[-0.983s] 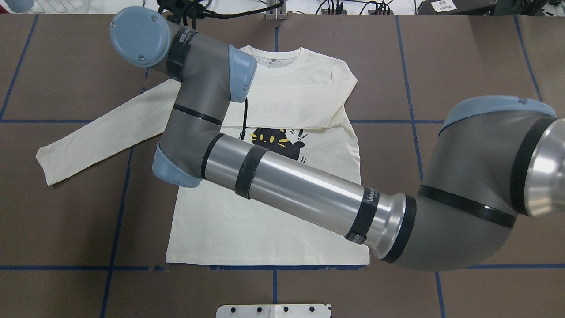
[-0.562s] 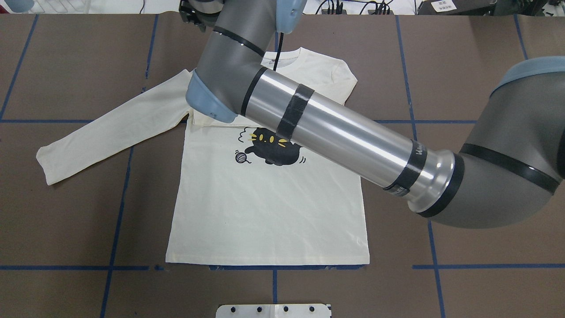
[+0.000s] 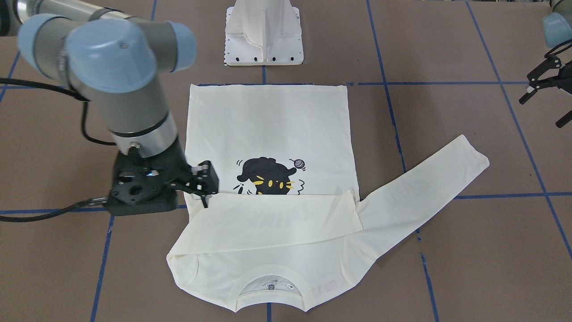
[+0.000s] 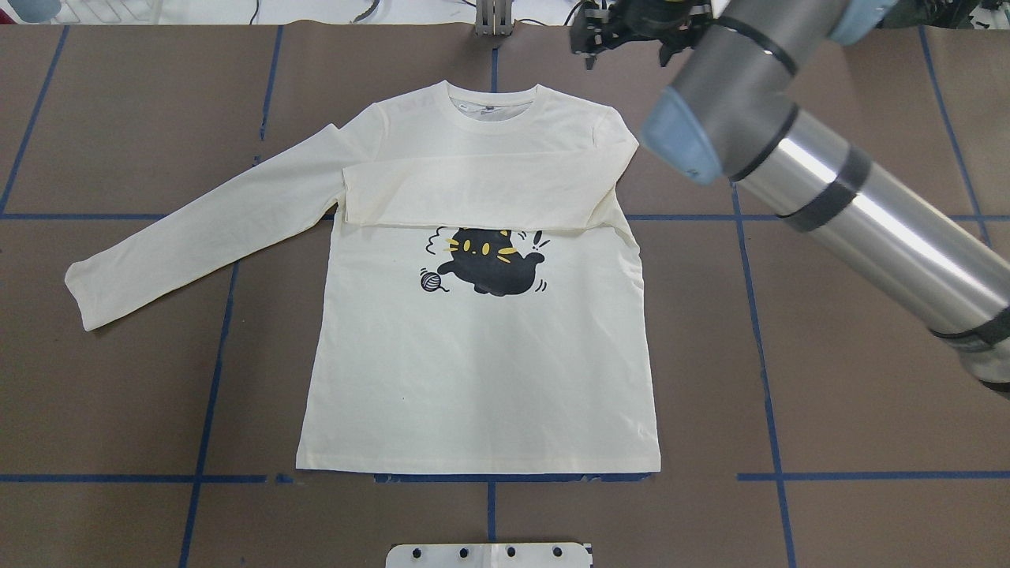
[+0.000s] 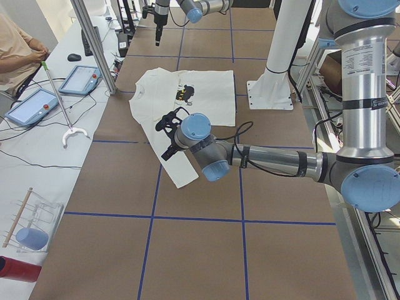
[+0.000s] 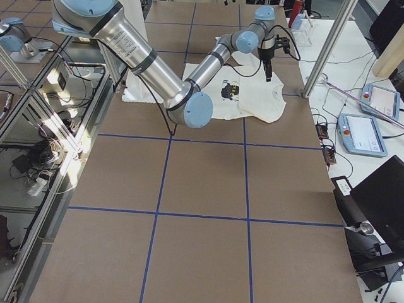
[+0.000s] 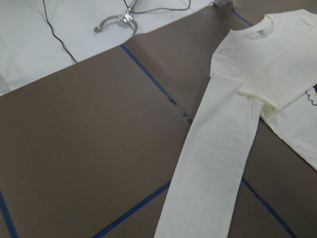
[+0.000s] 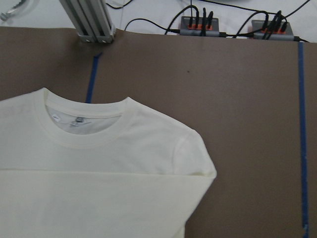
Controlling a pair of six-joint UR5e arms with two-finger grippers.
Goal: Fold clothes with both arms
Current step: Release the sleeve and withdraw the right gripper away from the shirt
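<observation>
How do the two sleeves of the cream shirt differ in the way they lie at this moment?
The folded sleeve lies across the chest of the shirt; the outstretched sleeve lies on the brown table, slanting away from the body. The folded sleeve's lower edge meets the top of the cat print; the outstretched sleeve lies clear of it. Both are plain cream and lie flat.

The cream shirt lies flat on the brown counter, its ribbed collar showing a small label inside. Below the collar, a folded sleeve crosses the chest. Above the collar stands an aluminium post; right of the post sit two power strips. A blue tape line runs far right of the collar.
</observation>
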